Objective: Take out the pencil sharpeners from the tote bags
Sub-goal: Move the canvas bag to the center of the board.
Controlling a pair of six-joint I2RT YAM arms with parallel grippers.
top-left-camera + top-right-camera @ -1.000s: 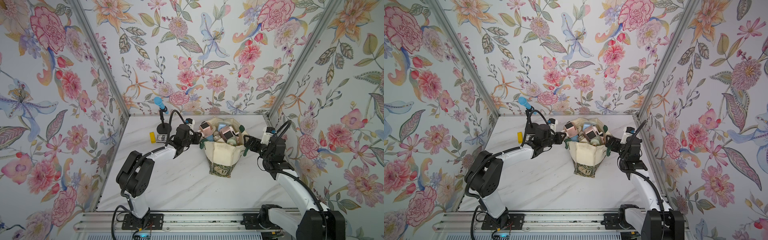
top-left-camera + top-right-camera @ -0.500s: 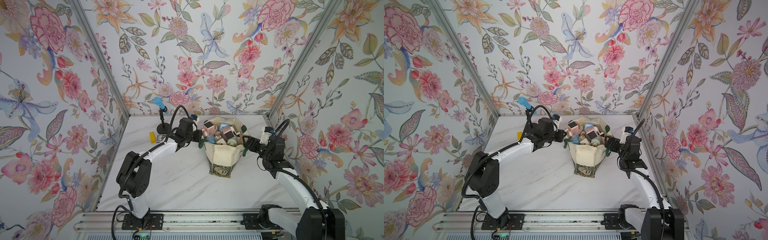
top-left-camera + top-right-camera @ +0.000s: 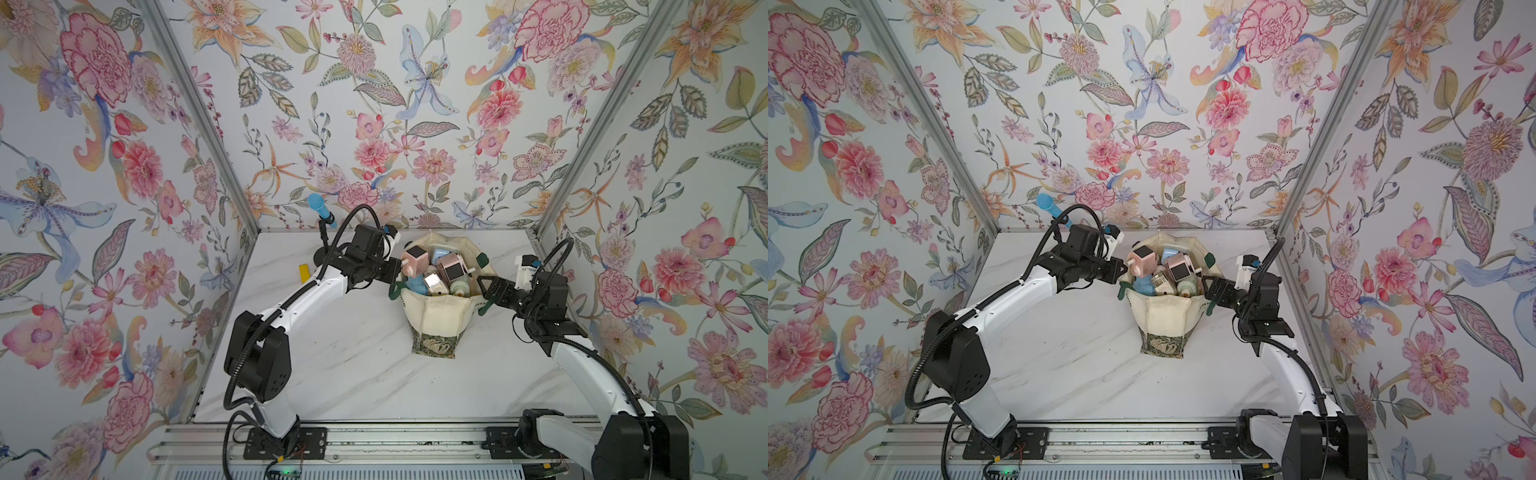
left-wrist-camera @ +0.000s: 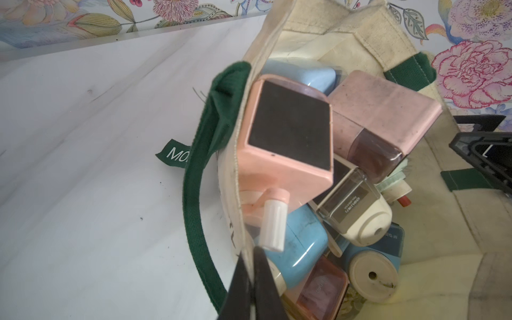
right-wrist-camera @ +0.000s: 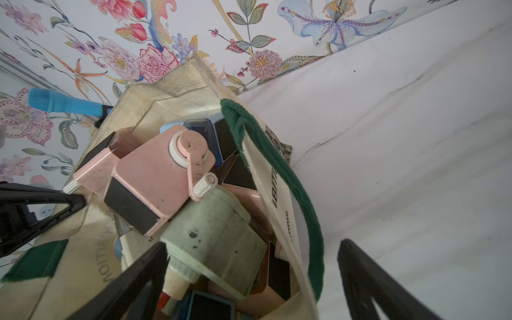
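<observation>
Now, boxy pastel sharpeners (image 3: 415,259) in a cream canvas tote (image 3: 436,316), left fingers (image 4: 267,288) tight on its rim, right fingers (image 5: 357,271) wide.

Tote bag (image 4: 318,36): is showing coarse, matt woven canvas.
Pencil sharpeners (image 4: 277,171): are showing smooth, scuffed, faintly glossy plastic.
Tabletop (image 4: 83,166): is showing smooth marble-look finish.

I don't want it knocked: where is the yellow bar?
In a top view, the yellow bar lies on the table's back left, beside the left arm and the microphone, left of the tote.
</observation>
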